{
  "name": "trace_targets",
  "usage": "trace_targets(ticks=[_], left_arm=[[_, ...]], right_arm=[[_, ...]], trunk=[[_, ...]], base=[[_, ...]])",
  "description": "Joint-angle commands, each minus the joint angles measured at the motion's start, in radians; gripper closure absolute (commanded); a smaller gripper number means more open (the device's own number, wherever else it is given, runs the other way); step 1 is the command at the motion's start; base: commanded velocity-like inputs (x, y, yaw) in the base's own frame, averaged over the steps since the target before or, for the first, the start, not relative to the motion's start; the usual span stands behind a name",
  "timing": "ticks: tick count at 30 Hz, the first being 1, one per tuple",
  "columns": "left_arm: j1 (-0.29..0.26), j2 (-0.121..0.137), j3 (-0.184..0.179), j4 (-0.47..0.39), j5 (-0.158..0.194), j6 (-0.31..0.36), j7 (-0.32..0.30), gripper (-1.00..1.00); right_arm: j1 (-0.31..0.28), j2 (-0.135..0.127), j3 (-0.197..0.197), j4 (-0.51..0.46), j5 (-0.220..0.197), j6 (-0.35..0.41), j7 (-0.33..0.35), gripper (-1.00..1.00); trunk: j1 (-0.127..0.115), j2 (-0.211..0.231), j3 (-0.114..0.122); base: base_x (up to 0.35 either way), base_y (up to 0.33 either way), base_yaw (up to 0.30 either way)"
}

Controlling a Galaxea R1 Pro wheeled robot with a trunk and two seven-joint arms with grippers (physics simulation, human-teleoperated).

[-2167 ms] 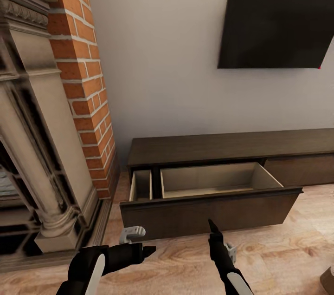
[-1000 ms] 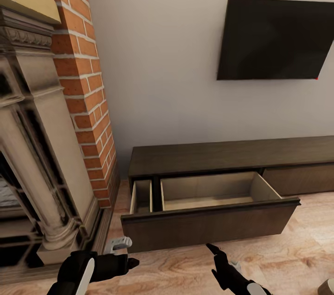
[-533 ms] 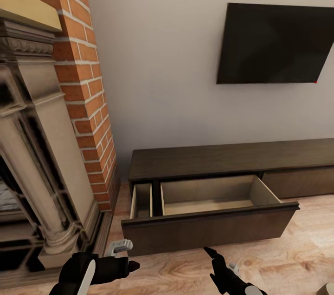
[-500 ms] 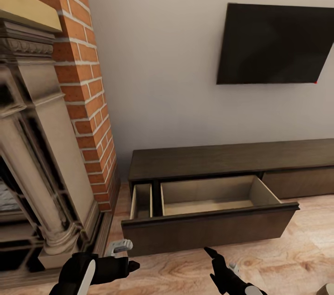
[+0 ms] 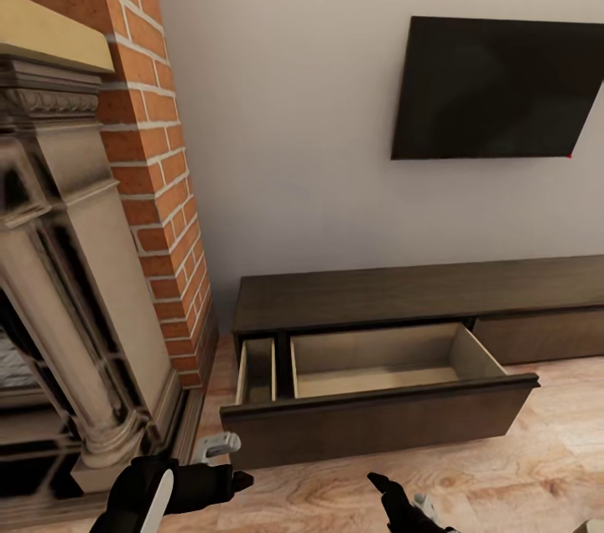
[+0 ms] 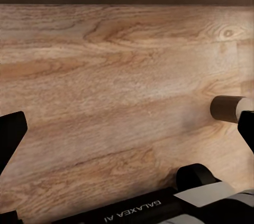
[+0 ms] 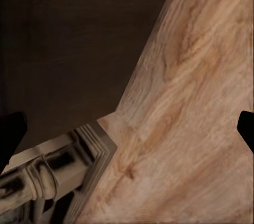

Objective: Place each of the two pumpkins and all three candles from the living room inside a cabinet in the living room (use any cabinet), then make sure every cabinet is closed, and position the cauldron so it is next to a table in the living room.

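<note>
Cabinet (image 5: 394,298): drawer (image 5: 377,386) pulled out, top unobstructed, pale interior bare, entry from above. Brick fireplace (image 5: 92,264) blocks the left flank. Wooden floor (image 5: 520,474) in front: open passage.

Plain pale grey wall (image 5: 294,96), dark flat television (image 5: 495,88) mounted on it, red brick chimney column (image 5: 147,138) beside an ornate stone fireplace surround (image 5: 59,281), warm wood-grain plank floor (image 5: 554,449), soft even light.
</note>
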State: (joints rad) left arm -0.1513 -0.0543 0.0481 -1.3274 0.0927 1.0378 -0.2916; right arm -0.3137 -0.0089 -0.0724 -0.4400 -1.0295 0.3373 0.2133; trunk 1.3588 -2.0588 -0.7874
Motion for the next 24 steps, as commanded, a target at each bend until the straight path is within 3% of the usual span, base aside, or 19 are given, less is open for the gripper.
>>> trace_targets(ticks=[1, 5, 24], left_arm=[[-0.001, -0.001, 0.003, 0.0, 0.009, 0.007, 0.003, -1.0], [-0.001, -0.001, 0.002, 0.0, 0.009, 0.006, 0.003, -1.0], [-0.001, -0.004, -0.001, 0.006, 0.008, 0.005, 0.003, -1.0]], right_arm=[[-0.001, 0.002, -0.005, 0.0, 0.014, 0.006, 0.0, -1.0], [-0.001, 0.005, -0.005, -0.003, 0.039, 0.004, -0.002, -1.0], [0.0, 0.006, 0.008, -0.003, 0.063, 0.001, -0.004, -1.0]], trunk=[[-0.004, 0.007, 0.002], [-0.019, 0.035, 0.015], [-0.092, 0.168, 0.074]], base=[[0.0, 0.0, 0.0], [0.0, 0.0, 0.0], [0.0, 0.0, 0.0]])
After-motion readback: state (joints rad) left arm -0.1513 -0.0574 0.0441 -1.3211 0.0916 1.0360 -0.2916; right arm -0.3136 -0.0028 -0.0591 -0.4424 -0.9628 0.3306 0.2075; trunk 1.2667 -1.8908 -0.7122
